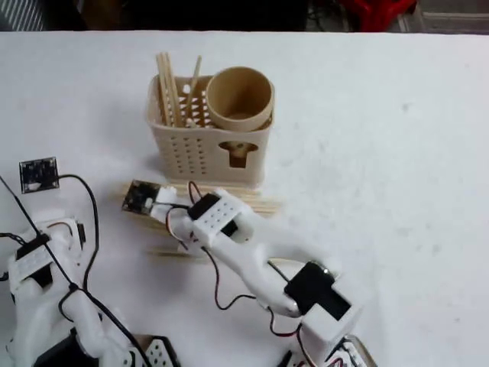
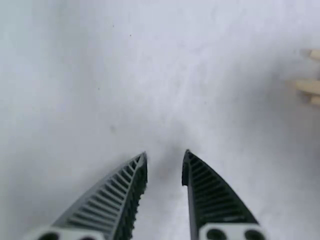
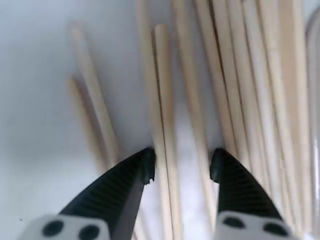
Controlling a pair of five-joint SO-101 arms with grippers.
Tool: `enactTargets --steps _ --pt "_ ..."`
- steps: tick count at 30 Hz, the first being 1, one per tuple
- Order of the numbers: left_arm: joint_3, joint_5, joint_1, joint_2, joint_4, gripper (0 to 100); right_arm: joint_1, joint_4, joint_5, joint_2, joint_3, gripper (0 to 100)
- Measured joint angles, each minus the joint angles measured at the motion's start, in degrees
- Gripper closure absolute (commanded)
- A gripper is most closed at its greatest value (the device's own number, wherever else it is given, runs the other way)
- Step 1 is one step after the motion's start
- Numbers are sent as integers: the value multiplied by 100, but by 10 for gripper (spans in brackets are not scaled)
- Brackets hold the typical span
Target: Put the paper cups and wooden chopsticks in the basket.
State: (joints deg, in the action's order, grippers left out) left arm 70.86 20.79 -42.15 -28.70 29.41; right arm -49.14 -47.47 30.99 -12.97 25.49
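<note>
Basket: We see a pale, perforated basket (image 1: 206, 149) standing upright on the white table (image 1: 397, 138), toward the far middle.

Paper cup: A tan paper cup (image 1: 239, 95) sits inside the basket's right-hand half, its rim above the basket wall. We also see tan through the handle cut-out below it.

Standing chopsticks: A few standing chopsticks (image 1: 170, 88) lean in the basket's left-hand half, their ends poking well above the rim.

Loose chopsticks: The loose chopsticks (image 3: 162, 100) lie flat on the table just in front of the basket, most of them side by side in a row. A couple lie a little apart on the near side. The right arm covers part of the row.

Right arm: The right arm (image 1: 252, 252) stretches from the near right edge toward the basket, with its wrist above the loose chopsticks.

Right claw: The right claw (image 3: 182, 167) has its fingers spread apart, low over the loose chopsticks. Three sticks run through the gap between the tips. We cannot tell whether the tips touch the table.

Left arm: The left arm (image 1: 38, 267) is at the near left corner, well apart from the basket.

Left claw: The left claw (image 2: 165, 157) is spread too, over bare table, gripping nothing. A few stick ends show off to one side.

Other: Two small black boards (image 1: 38, 174) on wires sit by the arms.
</note>
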Motion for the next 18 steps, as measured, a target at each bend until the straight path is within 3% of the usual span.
enactTargets --steps 2,18 --pt "0 0 0 0 0 868 26 -70 0 -53 -70 995" --pt "0 0 0 0 0 868 554 -668 -404 571 105 981"
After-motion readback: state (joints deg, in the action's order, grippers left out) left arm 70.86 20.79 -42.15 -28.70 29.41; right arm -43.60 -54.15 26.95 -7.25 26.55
